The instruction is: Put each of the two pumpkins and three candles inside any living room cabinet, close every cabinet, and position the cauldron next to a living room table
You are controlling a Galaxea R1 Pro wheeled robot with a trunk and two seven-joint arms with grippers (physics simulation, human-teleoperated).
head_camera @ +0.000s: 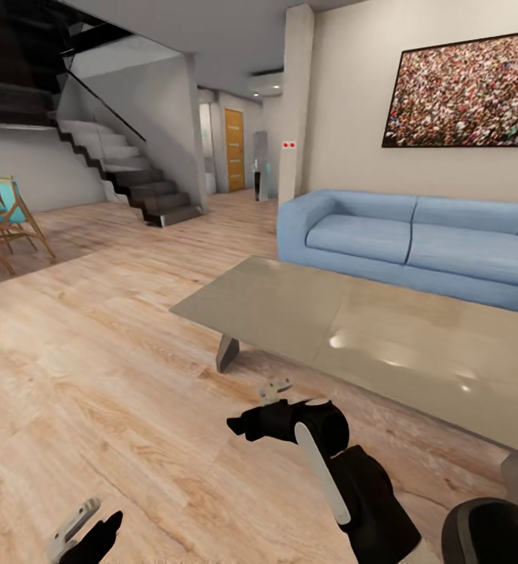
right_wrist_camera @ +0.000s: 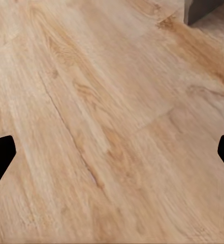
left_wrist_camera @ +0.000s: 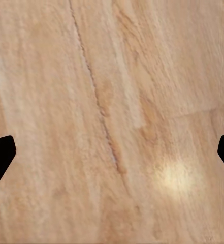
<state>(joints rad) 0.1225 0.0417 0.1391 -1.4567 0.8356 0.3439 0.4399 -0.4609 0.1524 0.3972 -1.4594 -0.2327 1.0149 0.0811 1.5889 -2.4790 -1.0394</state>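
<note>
Pale wooden floor (head_camera: 94, 345) runs back to one dark staircase (head_camera: 137, 184) and two folding chairs (head_camera: 4, 219). One low grey glossy counter (head_camera: 384, 345) stands bare before one blue sofa (head_camera: 415, 239), under one framed picture (head_camera: 466, 94). Both arms hang over the floor near the counter's corner: the left pincer (left_wrist_camera: 112, 152) and the right pincer (right_wrist_camera: 112, 152) each spread wide, holding nothing, one counter leg (right_wrist_camera: 203, 9) just beyond the right.

One table (head_camera: 384, 337), one sofa (head_camera: 415, 239), one staircase (head_camera: 125, 168) — two folding chairs (head_camera: 4, 219).
</note>
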